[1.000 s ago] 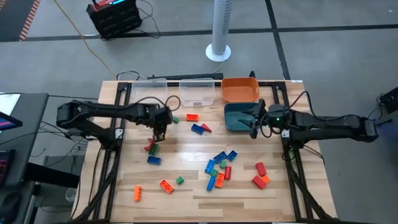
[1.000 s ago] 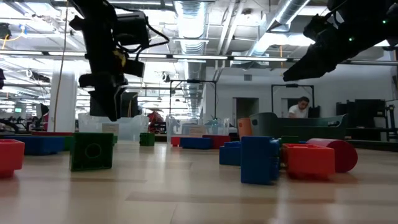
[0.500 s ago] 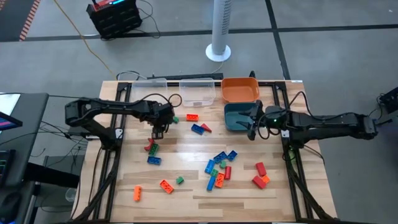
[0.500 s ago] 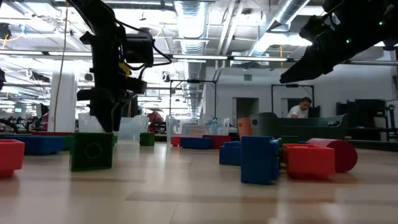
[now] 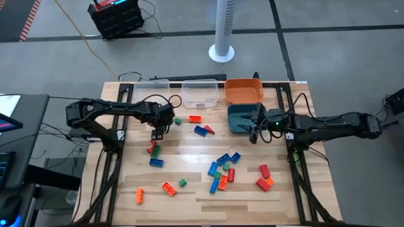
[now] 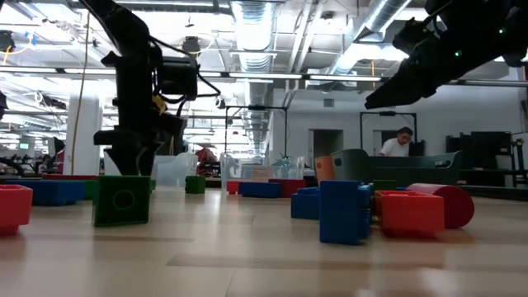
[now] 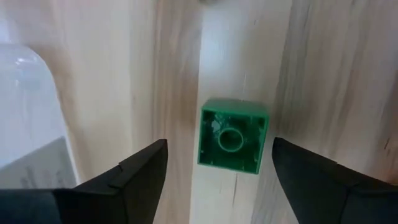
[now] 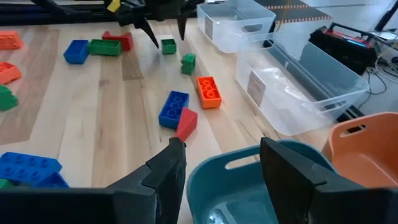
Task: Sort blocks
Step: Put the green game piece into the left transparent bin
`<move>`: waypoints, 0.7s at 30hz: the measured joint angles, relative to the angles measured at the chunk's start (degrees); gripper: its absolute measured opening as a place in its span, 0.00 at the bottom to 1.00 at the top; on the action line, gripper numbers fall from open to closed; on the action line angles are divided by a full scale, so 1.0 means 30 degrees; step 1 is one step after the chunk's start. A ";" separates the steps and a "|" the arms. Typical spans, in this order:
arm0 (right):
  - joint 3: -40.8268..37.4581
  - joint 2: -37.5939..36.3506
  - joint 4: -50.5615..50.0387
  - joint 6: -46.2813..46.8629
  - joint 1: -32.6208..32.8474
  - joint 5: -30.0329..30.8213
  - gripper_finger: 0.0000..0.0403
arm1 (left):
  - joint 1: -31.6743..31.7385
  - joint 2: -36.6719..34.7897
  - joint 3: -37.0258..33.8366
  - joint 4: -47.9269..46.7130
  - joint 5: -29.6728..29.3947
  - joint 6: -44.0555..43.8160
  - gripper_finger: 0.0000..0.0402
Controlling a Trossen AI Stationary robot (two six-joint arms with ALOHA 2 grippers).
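Red, orange, blue and green blocks lie scattered on the wooden table [image 5: 189, 205]. My left gripper [image 5: 158, 130] is open, pointing down over a small green block [image 7: 232, 135] that lies on the table with its hollow underside up. The fingers stand on either side of it without touching; the right wrist view shows this too [image 8: 168, 45]. My right gripper [image 5: 255, 130] is open and empty, above the near rim of the teal bin [image 5: 238, 120].
Two clear bins [image 5: 201, 94] and an orange bin [image 5: 243, 90] stand along the far edge. A cluster of blue, red and green blocks [image 5: 222, 167] lies at mid-table. Red and orange blocks [image 5: 264, 180] lie near right. Orange blocks [image 5: 168, 188] lie near left.
My left gripper has come down closer to the table. My right gripper has drifted slightly toward the table's left.
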 joint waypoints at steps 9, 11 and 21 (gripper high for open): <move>0.0000 0.0062 0.0338 0.0224 0.0226 -0.0007 0.52 | 0.0013 0.1248 0.0055 0.0822 0.0760 0.0053 0.66; 0.0000 0.0061 0.0267 0.0252 0.0226 -0.0007 0.52 | -0.0070 0.1851 0.0152 0.0798 0.0761 0.0012 0.63; 0.0000 0.0059 0.0262 0.0444 0.0197 -0.0022 0.52 | -0.0392 0.2338 0.1348 -0.1206 0.0376 -0.0776 0.32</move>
